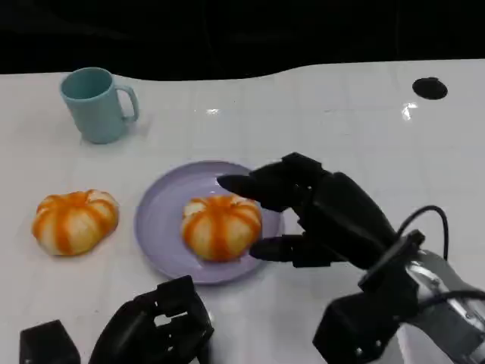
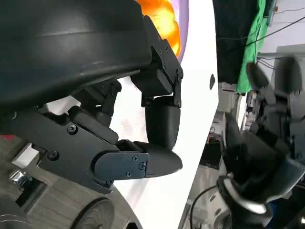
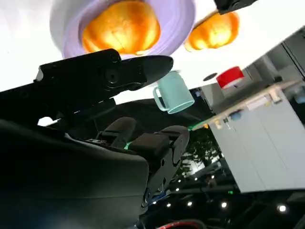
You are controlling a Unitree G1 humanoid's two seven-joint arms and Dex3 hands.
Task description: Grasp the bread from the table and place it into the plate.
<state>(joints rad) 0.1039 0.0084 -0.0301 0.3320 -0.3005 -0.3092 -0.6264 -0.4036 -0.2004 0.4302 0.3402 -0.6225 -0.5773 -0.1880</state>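
An orange-striped round bread (image 1: 221, 226) lies on the lavender plate (image 1: 155, 220) at the table's middle. My right hand (image 1: 318, 212) reaches in from the right with its fingers apart, one past the bread's far side and one by its near side; I see no firm grip. The right wrist view shows that bread (image 3: 121, 26) in the plate (image 3: 178, 24) beyond my fingers (image 3: 143, 67). A second, similar bread (image 1: 74, 220) sits on the table left of the plate. My left hand (image 1: 151, 330) rests low at the front edge, fingers curled in, holding nothing.
A teal mug (image 1: 97, 104) stands at the back left, well away from the plate. A small black round hole (image 1: 430, 88) marks the table's far right. The white table (image 1: 341, 129) ends at a dark edge behind.
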